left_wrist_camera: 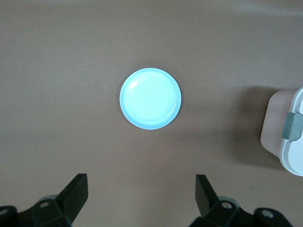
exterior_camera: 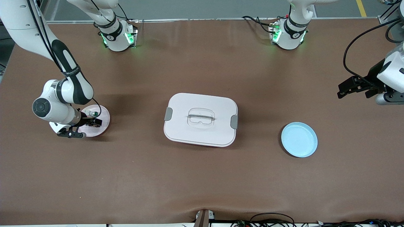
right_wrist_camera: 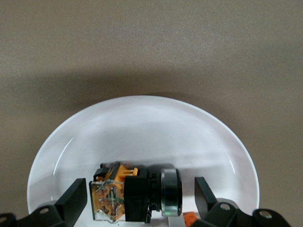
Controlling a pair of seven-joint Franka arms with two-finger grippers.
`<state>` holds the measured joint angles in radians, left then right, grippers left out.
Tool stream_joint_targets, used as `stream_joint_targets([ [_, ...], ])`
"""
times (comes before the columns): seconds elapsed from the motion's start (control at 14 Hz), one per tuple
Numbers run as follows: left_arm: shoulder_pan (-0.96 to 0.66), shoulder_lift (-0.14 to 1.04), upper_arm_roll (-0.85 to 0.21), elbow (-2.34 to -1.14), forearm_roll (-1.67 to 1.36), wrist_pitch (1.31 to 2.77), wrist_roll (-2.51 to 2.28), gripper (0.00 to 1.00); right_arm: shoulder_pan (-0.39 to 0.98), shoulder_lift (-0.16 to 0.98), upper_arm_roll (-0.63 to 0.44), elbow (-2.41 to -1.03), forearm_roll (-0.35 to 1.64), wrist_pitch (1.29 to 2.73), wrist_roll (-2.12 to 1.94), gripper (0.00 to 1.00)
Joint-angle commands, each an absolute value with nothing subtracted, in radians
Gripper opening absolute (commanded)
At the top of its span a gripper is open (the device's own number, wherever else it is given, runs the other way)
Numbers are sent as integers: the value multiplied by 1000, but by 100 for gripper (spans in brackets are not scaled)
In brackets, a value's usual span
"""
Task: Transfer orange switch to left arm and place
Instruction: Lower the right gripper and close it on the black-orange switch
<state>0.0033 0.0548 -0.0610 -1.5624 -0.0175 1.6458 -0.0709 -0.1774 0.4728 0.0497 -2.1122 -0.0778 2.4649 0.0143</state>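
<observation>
Box (exterior_camera: pixel 200 119) at mid surface (exterior_camera: pixel 195 176). Toward the right arm's end, a plate (exterior_camera: pixel 102 121) carrying the orange switch (right_wrist_camera: pixel 135 192). Toward the left arm's end, a second plate (exterior_camera: pixel 299 139), slightly nearer the front camera than the box.

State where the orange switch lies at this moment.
The orange switch lies on the white plate at the right arm's end of the table, between the open fingers of the right hand.

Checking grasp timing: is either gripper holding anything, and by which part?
Nothing held. The right gripper is open over the pink plate, fingers either side of the orange switch, not touching. The left gripper waits open, empty.
</observation>
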Motion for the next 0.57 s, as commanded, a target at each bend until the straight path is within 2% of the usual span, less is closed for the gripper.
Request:
stream_joint_targets([
  [0.0, 8, 58, -63, -1549, -31, 1629, -74, 100, -204, 469, 67, -2121, -92, 2476, 9, 100],
  [0.07, 8, 58, -63, -1549, -31, 1629, -74, 100, -204, 469, 67, -2120, -92, 2465, 9, 96],
  [0.14, 8, 57, -63, -1549, -31, 1629, -72, 100, -203, 468, 67, -2121, -92, 2461, 9, 77],
  [0.36, 9, 58, -61, -1549, -31, 1629, -74, 100, -201, 466, 69, -2108, -91, 2405, 23, 3],
  [0.5, 9, 58, -63, -1551, -31, 1628, -74, 100, -204, 465, 69, -2102, -87, 2396, 28, 0],
])
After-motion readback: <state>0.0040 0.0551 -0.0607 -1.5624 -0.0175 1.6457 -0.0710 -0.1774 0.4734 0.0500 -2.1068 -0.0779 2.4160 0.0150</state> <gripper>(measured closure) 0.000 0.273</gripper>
